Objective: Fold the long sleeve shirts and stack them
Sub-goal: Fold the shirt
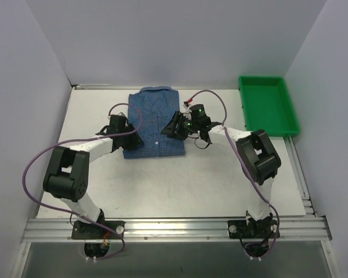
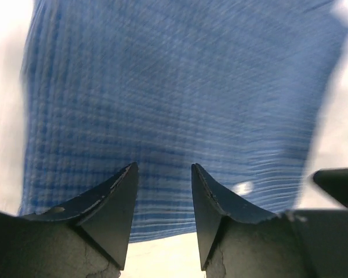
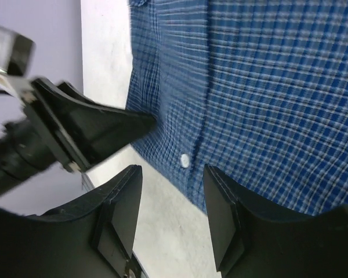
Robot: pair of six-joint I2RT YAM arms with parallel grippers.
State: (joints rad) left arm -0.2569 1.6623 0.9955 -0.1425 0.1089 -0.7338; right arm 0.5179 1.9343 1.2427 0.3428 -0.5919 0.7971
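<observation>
One long sleeve shirt (image 1: 153,121), blue fine-checked, lies folded into a rectangle on the white table, collar toward the back wall. My left gripper (image 1: 132,138) is at the shirt's left edge near its front corner. In the left wrist view that gripper (image 2: 162,168) is open above the blurred cloth (image 2: 174,98), with nothing between its fingers. My right gripper (image 1: 169,128) hovers over the shirt's right side. In the right wrist view it (image 3: 173,169) is open over the front hem (image 3: 261,116), near a white button (image 3: 184,160), with the left gripper's finger (image 3: 98,130) opposite.
A green tray (image 1: 268,105) stands at the back right of the table. White walls enclose the left, back and right. An aluminium rail (image 1: 174,227) runs along the near edge by the arm bases. Purple cables loop off both arms.
</observation>
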